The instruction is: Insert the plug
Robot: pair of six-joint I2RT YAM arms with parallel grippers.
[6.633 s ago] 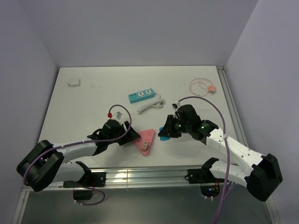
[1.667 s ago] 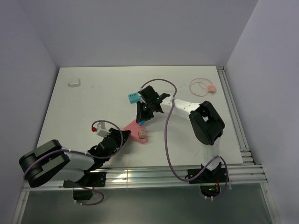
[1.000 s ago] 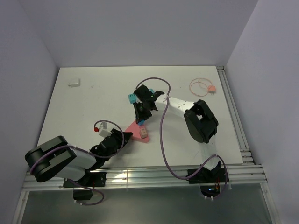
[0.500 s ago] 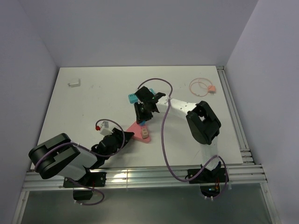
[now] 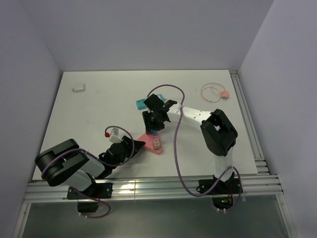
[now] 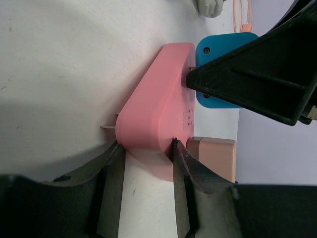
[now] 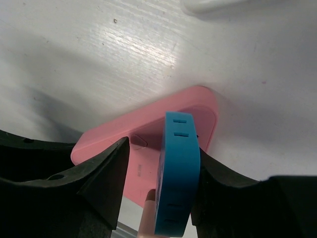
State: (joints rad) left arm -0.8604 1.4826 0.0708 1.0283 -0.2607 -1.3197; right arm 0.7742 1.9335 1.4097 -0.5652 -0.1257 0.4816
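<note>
Left pincer [image 6: 145, 148]: we record it clamped on the near corner of the pink triangular plastic socket block [image 6: 158, 99], which rests on the white table [image 5: 99, 114].
Beige plug [image 6: 213, 153]: sits on that block's face.
Blue rectangular plastic plug [image 6: 220, 47]: set against the block's socket face, near its far end.
Right pincer [image 7: 161, 153]: jaws parted around the blue plug, one finger touching it, the other clear.
Beyond, we list a teal power strip [image 5: 141, 103], a small white charger [image 5: 78, 89] and a coiled pink cable [image 5: 215, 91].
</note>
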